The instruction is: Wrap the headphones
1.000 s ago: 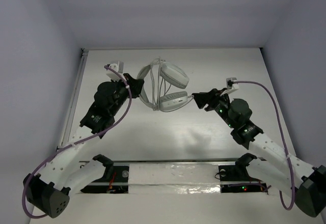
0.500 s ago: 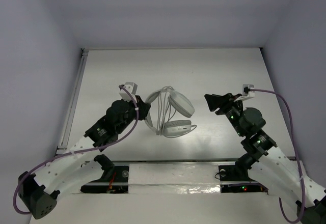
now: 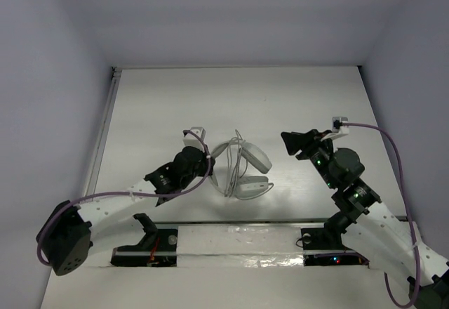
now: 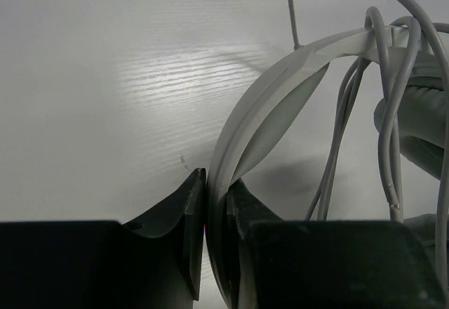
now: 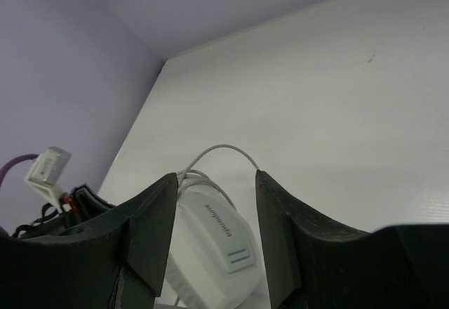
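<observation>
Spread right fingers (image 5: 151, 218) hang near the pale headphones (image 3: 250, 159) held above the counter (image 3: 154, 105). The left fingers (image 4: 188, 211) pinch the headband (image 4: 280, 91), with the cable (image 4: 342, 123) looped over it.

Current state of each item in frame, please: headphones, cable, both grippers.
headphones: held by the headband.
cable: several strands looped over the headband.
left gripper: shut on the headband.
right gripper: open, empty, apart from the headphones.
</observation>
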Tool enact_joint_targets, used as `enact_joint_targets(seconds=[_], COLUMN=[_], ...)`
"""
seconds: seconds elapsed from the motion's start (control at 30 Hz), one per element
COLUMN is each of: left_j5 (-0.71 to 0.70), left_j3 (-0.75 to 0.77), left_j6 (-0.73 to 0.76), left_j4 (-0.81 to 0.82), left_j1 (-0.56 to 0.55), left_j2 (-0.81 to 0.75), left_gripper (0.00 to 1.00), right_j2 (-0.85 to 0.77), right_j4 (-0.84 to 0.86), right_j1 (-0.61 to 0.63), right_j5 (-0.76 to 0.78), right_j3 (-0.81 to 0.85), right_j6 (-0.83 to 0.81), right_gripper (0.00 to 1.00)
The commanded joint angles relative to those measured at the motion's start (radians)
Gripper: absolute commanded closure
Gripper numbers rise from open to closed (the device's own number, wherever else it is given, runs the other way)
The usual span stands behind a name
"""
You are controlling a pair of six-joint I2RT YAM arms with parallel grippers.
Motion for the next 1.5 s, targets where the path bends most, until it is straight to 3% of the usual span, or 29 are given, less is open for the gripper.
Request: enact_joint_targets(seconds=[0.0, 0.23, 0.53, 0.93, 1.03, 1.17, 1.23, 1.27, 1.47], left_j5=[-0.055, -0.202, -0.173, -0.140, -0.132, -0.121, -0.123, -0.124, -0.175], left_j3=[0.027, 0.128, 0.211, 0.386, 0.421, 0.433, 0.432, 0.429, 0.381], left_j6=[-0.084, -0.135, -0.133, -0.075, -0.063, -0.057, -0.052, -0.051, -0.028], left_j4=[0.206, 0.223, 0.349, 0.352, 0.326, 0.321, 0.315, 0.307, 0.280], left_j1=[0.002, 0.016, 0.065, 0.172, 0.183, 0.193, 0.202, 0.202, 0.202], left_j2=[0.042, 0.199, 0.424, 0.674, 0.726, 0.748, 0.734, 0.727, 0.572], left_gripper=[1.00, 1.00, 1.00, 1.00, 0.91, 0.67, 0.58, 0.48, 0.22], right_j2=[0.001, 0.036, 0.053, 0.068, 0.072, 0.068, 0.064, 0.059, 0.032], right_j4=[0.029, 0.052, 0.060, 0.071, 0.066, 0.055, 0.042, 0.037, -0.043], right_j1=[-0.007, -0.007, -0.007, -0.007, -0.007, -0.007, -0.007, -0.007, -0.007], right_j5=[-0.019, -0.042, -0.053, -0.056, -0.053, -0.046, -0.039, -0.036, -0.004], right_j3=[0.001, -0.003, -0.004, -0.007, -0.001, 0.005, 0.016, 0.019, 0.094], right_j6=[-0.017, -0.019, -0.020, -0.020, -0.022, -0.024, -0.025, -0.025, -0.008], right_gripper=[0.46, 0.46, 0.46, 0.46, 0.46, 0.45, 0.44, 0.43, 0.32])
